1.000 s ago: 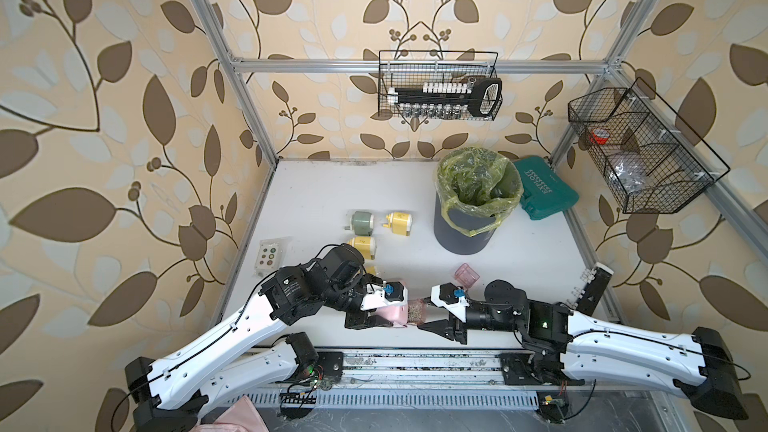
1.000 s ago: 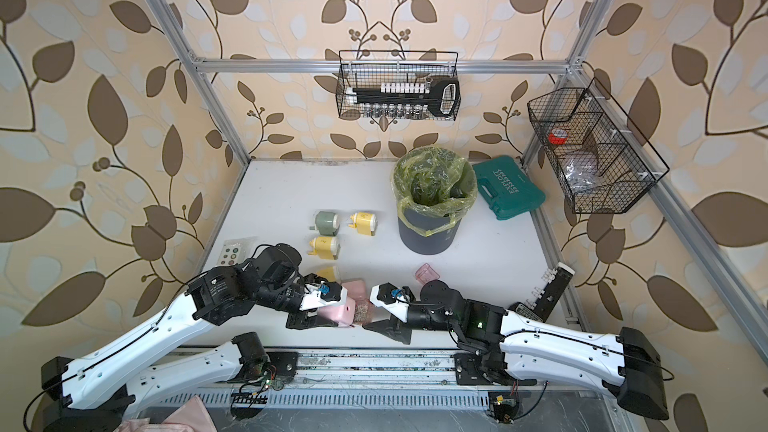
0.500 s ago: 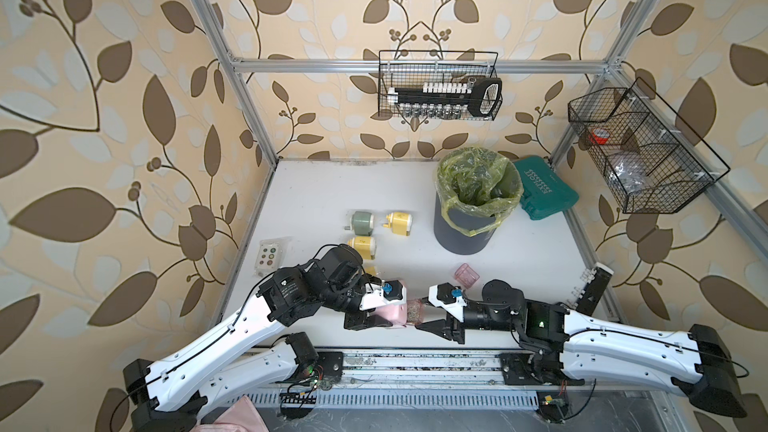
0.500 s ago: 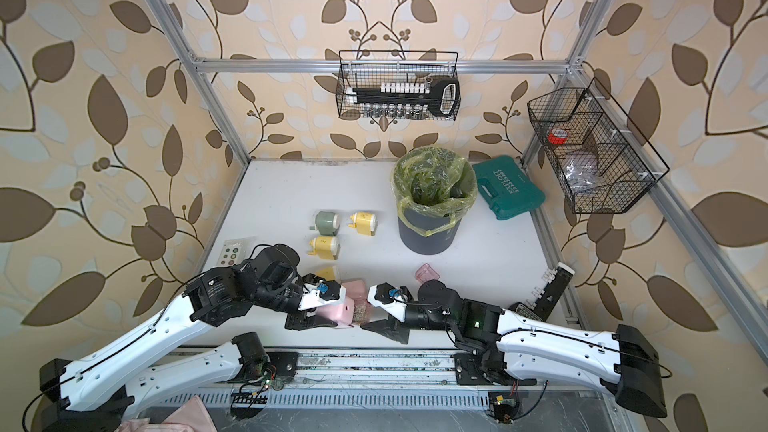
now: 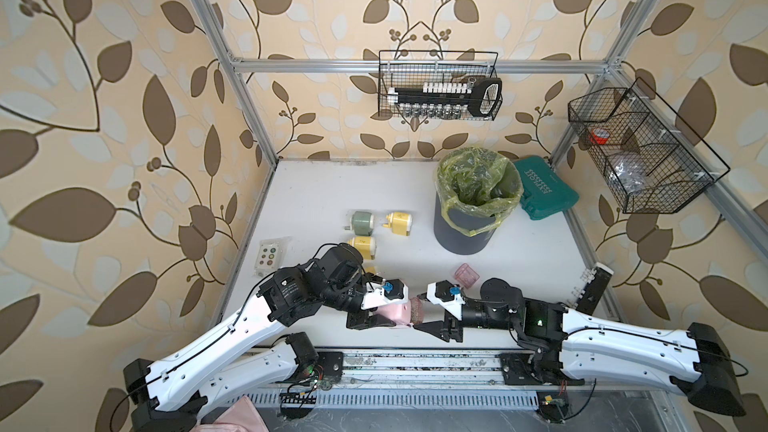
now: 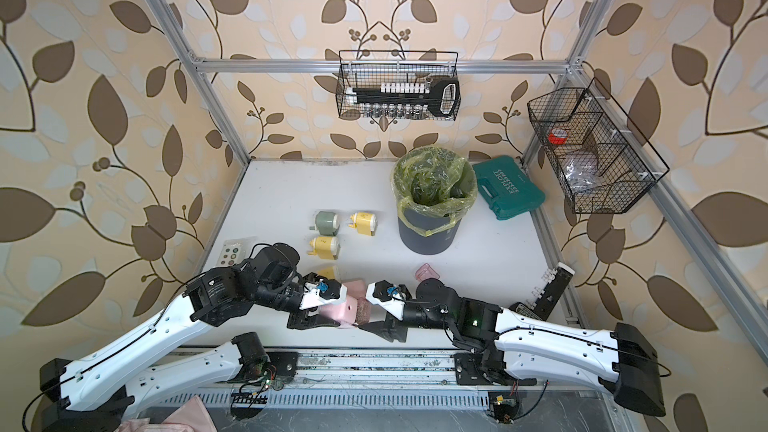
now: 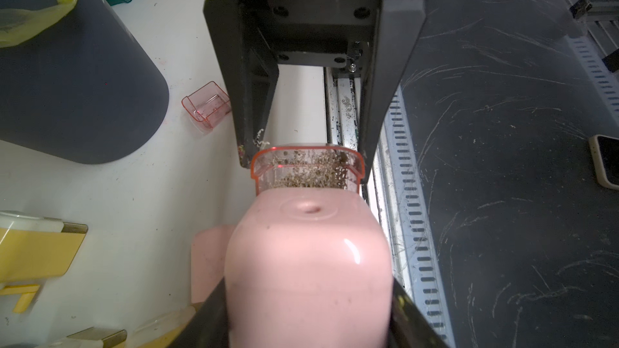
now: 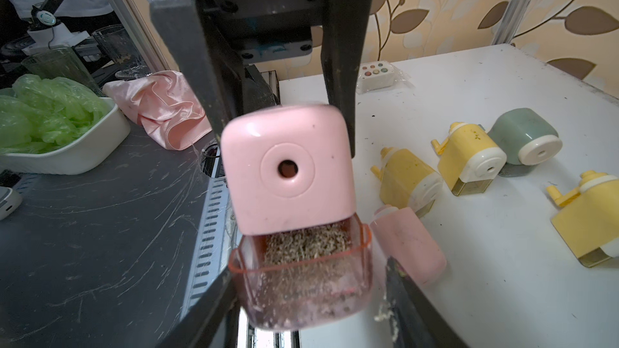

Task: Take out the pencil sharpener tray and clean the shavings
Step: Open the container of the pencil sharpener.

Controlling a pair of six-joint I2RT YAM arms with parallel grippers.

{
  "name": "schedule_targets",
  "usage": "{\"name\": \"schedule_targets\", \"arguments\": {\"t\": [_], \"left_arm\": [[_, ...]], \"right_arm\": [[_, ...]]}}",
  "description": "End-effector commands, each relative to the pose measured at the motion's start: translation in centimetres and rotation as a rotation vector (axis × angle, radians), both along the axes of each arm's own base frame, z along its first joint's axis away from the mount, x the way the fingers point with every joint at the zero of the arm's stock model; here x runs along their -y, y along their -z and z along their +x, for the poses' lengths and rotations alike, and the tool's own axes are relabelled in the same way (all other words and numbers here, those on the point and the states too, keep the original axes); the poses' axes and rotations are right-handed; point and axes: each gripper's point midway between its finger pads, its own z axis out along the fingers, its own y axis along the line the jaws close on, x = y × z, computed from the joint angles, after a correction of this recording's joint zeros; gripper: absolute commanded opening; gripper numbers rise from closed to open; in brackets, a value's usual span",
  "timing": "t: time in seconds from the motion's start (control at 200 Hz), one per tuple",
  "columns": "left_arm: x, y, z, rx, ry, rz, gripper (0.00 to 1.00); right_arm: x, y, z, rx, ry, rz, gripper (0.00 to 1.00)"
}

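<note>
My left gripper (image 7: 306, 313) is shut on the pink pencil sharpener (image 5: 392, 312), holding it above the table's front edge. The translucent pink tray (image 8: 301, 282) sticks partway out of the sharpener's (image 8: 288, 169) end. Brownish shavings (image 8: 308, 246) fill the tray (image 7: 306, 169). My right gripper (image 8: 311, 272) faces the left one and straddles the tray. Its jaws are open: one finger lies against a tray wall, the other stands clear of it. In both top views the two grippers meet nose to nose, the right gripper (image 5: 424, 311) at the tray (image 6: 363, 311).
An empty pink tray (image 5: 466, 276) lies behind the right wrist. The bin with its yellow-green bag (image 5: 473, 209) stands further back, beside a teal case (image 5: 544, 193). Yellow and green sharpeners (image 5: 361, 245) sit left of the bin. A second pink sharpener (image 8: 408, 246) lies below.
The right gripper's open jaws have moved further over the tray, which stays stuck partway out of the sharpener. The right arm shifted slightly toward the left gripper. The left arm has not moved.
</note>
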Motion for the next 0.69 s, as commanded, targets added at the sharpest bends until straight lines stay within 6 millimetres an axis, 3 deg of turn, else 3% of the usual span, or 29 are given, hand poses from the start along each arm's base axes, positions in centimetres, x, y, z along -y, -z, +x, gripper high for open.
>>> {"name": "schedule_targets", "arguments": {"t": [0.0,0.265,0.69], "left_arm": [[1.05,-2.1,-0.7,0.014,0.06,-0.084,0.0],[1.17,-2.13,-0.63,0.012,0.063,-0.081,0.0],[1.14,-1.77,-0.73,-0.001,0.065,-0.072,0.0]], "right_arm": [[-0.19,-1.71,0.71,0.025,0.029,0.031,0.67],[-0.28,-1.82,0.53,0.042,0.016,0.03,0.74],[-0.77,-1.93,0.52,0.051,0.003,0.029,0.72]]}}
